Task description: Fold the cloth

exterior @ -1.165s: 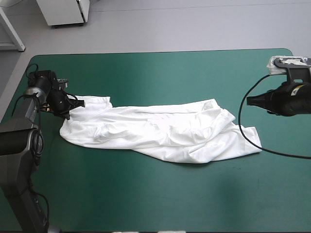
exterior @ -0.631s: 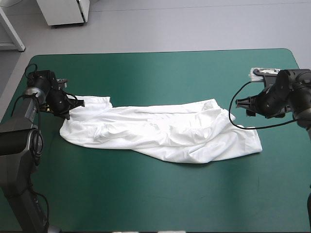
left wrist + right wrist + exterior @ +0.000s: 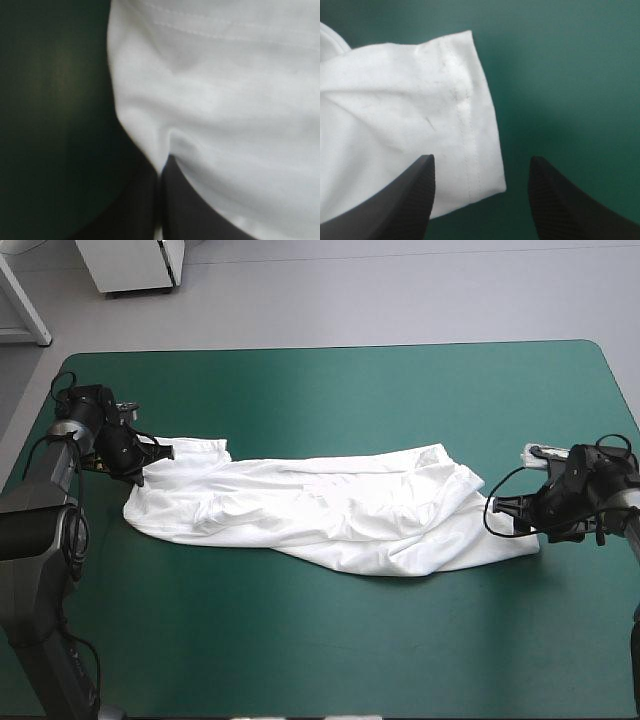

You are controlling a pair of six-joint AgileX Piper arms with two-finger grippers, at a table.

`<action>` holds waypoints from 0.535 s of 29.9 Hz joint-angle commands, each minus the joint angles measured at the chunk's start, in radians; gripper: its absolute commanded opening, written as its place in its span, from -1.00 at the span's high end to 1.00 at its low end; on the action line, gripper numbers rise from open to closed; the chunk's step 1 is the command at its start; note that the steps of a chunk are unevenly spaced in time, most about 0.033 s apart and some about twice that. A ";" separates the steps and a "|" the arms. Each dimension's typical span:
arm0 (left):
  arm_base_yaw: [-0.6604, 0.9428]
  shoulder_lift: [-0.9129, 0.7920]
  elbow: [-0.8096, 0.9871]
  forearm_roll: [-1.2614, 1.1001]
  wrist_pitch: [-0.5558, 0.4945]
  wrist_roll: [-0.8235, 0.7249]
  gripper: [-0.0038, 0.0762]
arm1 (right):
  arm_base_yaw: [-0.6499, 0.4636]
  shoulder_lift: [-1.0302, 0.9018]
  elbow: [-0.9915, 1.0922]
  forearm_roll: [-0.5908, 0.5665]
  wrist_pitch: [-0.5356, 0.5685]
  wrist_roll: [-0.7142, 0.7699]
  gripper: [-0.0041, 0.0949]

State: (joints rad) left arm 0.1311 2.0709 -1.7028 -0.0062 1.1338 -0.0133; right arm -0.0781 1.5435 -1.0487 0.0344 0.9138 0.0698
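Left claw (image 3: pixel 163 451) reads pinched nearly closed on the T-shirt (image 3: pixel 330 510), white fabric caught between its tips at the T-shirt's left end. I see the T-shirt lying stretched and rumpled along the teal-green counter (image 3: pixel 330 390). At its opposite end my right claw (image 3: pixel 481 162) is spread wide and holds nothing, with a stitched corner of the T-shirt lying between its black fingers (image 3: pixel 405 200).

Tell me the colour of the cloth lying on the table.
White; the crumpled short-sleeved T-shirt shows best in the high view.
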 commanded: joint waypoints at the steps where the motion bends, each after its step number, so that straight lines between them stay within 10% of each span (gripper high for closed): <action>1: -0.001 -0.022 -0.011 -0.017 -0.045 0.001 0.96 | -0.007 -0.004 0.010 0.021 -0.047 -0.012 -0.04; 9: -0.001 -0.022 -0.011 -0.019 -0.037 0.001 0.96 | -0.007 0.092 0.024 0.079 -0.077 -0.019 0.16; 13: -0.001 -0.028 -0.011 -0.019 -0.027 0.001 0.96 | -0.007 0.102 0.022 0.102 -0.077 -0.019 0.91; 16: -0.001 -0.056 -0.011 -0.019 -0.029 0.023 0.96 | -0.005 0.090 0.003 0.100 -0.048 -0.025 0.95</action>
State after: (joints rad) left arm 0.1311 2.0686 -1.7028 -0.0083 1.1310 -0.0070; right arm -0.0839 1.6368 -1.0328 0.1103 0.8814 0.0575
